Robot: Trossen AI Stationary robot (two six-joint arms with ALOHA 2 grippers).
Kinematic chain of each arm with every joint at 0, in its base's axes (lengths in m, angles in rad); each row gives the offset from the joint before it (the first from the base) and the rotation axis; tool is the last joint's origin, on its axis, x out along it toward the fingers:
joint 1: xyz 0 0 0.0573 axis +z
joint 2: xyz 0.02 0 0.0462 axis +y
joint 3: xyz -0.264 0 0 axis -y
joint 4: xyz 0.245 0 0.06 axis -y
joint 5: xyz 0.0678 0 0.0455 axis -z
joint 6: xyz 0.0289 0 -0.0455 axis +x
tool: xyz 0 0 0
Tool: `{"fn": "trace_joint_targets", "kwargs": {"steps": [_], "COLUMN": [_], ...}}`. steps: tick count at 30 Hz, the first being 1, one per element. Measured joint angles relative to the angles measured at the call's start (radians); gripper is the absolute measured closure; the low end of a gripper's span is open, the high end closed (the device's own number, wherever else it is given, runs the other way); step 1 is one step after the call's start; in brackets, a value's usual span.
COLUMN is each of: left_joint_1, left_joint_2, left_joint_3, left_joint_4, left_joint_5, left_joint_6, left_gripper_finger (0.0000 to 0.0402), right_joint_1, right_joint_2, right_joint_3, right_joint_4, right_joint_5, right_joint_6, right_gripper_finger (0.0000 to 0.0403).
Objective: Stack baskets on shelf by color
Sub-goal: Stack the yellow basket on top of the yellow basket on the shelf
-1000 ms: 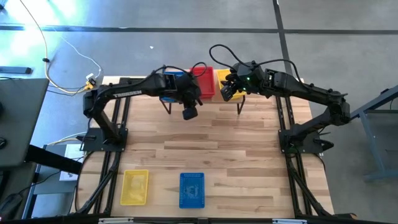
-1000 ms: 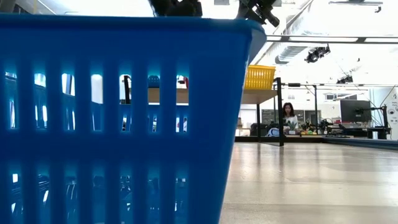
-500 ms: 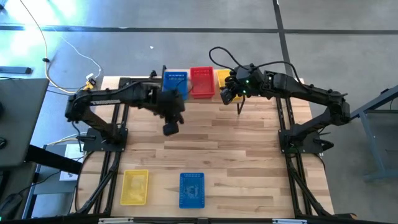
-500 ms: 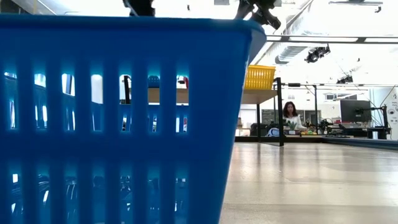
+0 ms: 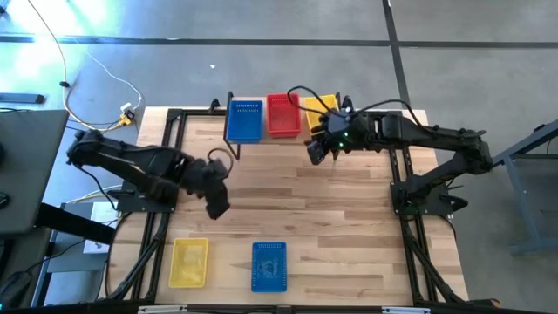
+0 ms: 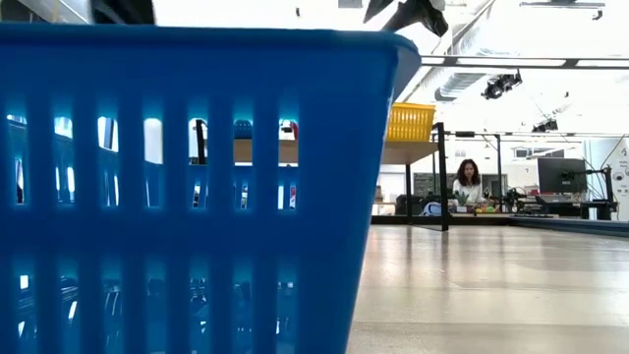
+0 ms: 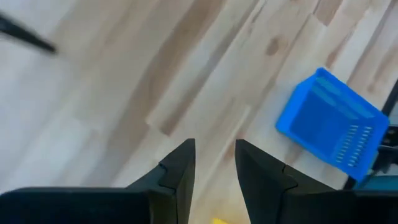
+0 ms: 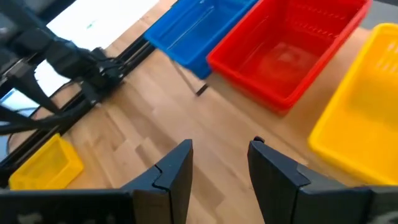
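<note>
Baskets: blue (image 5: 245,120), red (image 5: 282,115), yellow (image 5: 317,108) stacks side by side on shelf (image 5: 234,142); loose yellow basket (image 5: 188,262) and blue basket (image 5: 268,265) at table's near edge. Left gripper (image 5: 218,208) mid-table, jaws parted, empty. Right gripper (image 5: 314,153) beside shelf, jaws parted, empty.

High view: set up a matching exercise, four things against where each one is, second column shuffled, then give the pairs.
Things:
1. red basket
2. loose yellow basket
3. left gripper
4. right gripper

Places:
A. over the bare table, left of centre
B. near edge of the table, beside the loose blue basket
C. middle of the shelf
D. just in front of the shelf's yellow end

Pairs: 1-C, 2-B, 3-A, 4-D
</note>
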Motion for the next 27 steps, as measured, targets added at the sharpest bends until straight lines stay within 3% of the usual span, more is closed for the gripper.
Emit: {"fn": "trace_joint_targets", "kwargs": {"steps": [12, 27], "left_joint_1": [-0.325, -0.684], "left_joint_2": [-0.085, -0.016], "left_joint_3": [-0.184, -0.205], "left_joint_4": [-0.011, -0.127], "left_joint_5": [-0.02, -0.031], "left_joint_6": [-0.53, -1.051], "left_gripper_finger": [0.0298, 0.0298], "right_joint_1": [0.108, 0.184], "right_joint_2": [0.0, 0.05], "right_joint_3": [0.0, 0.0], "right_joint_4": [-0.025, -0.028], "right_joint_5": [0.011, 0.042], "right_joint_6": [0.094, 0.13], "right_gripper_finger": [0.0263, 0.0263]}}
